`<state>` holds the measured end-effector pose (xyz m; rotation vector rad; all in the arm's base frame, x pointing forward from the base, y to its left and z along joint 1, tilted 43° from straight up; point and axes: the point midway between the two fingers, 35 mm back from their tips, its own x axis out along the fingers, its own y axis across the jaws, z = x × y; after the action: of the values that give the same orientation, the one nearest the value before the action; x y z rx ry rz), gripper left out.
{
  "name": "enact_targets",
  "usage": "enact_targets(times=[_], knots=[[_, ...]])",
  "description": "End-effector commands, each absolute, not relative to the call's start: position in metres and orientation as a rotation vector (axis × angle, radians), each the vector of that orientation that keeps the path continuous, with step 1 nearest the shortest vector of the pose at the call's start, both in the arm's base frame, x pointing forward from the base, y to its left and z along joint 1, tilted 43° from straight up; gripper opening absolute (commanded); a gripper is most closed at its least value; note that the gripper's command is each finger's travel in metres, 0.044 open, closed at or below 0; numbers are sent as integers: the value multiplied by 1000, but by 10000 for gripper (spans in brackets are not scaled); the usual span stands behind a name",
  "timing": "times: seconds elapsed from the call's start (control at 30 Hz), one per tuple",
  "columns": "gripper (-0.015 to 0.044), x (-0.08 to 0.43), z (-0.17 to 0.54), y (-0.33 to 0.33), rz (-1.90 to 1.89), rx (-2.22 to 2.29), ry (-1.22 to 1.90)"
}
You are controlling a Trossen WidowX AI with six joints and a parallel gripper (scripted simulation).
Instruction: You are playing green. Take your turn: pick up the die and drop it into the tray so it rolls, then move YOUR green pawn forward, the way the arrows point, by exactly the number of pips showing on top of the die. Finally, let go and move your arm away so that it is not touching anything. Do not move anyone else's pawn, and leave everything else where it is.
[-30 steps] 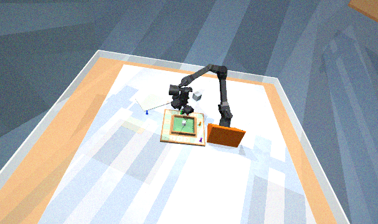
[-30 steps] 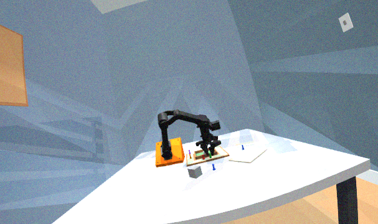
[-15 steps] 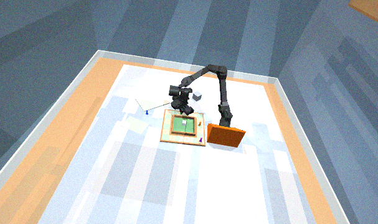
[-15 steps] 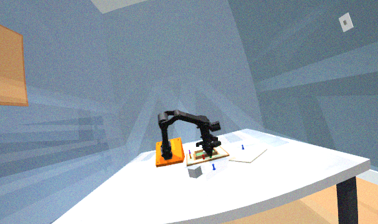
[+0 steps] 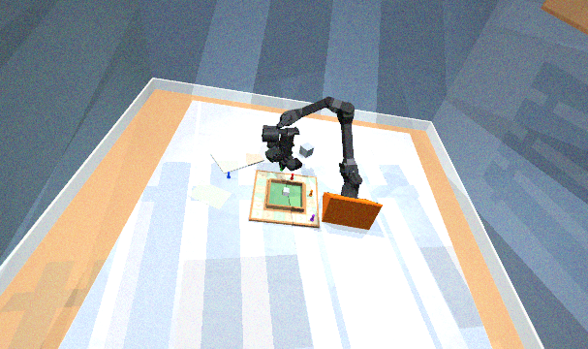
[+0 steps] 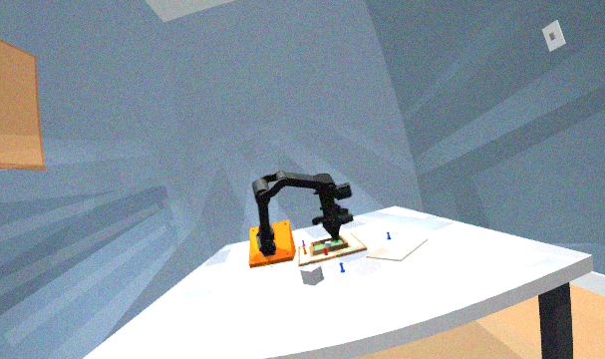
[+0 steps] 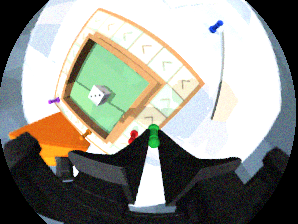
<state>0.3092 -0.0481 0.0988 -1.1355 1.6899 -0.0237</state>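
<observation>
- Green pawn [image 7: 153, 135]: at lower centre of the wrist view, held in the air off the board; the fingers are pinching it narrowly, so it is judged already lifted and being carried.
- Gripper [image 7: 153, 144]: pointing down over the board's edge, jaws nearly together on the pawn's stem, presumably to keep it upright during the move.
- Die [image 7: 97, 95]: lying inside the green tray [image 7: 127, 72], left of centre in the wrist view, white, top face too small to count pips; the roll is judged done.
- Board [image 7: 166, 63]: lying flat on the worktop [image 5: 352, 271], arrowed squares ringing the tray and giving the direction of travel.
- Red pawn [image 7: 133, 136]: standing just left of the green one, close enough to risk a knock.
- Other pawns: orange [image 5: 311, 193] and purple [image 5: 313, 217] standing on the board's right side in the top view; a blue one [image 5: 229, 175] standing off the board, to its left.
- Grey cube [image 5: 306, 150]: resting apart from the board, above it in the top view.
- Arm's orange base [image 5: 350, 209]: sitting right of the board.
</observation>
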Motion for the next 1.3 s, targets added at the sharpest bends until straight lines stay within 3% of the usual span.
enact_targets(times=[0.0,0.5,1.27], knots=[[0,310,113,-34,-25,-1127,1688],[0,303,161,4,-30,-1131,1692],[0,389,69,-7,-34,-1130,1686]])
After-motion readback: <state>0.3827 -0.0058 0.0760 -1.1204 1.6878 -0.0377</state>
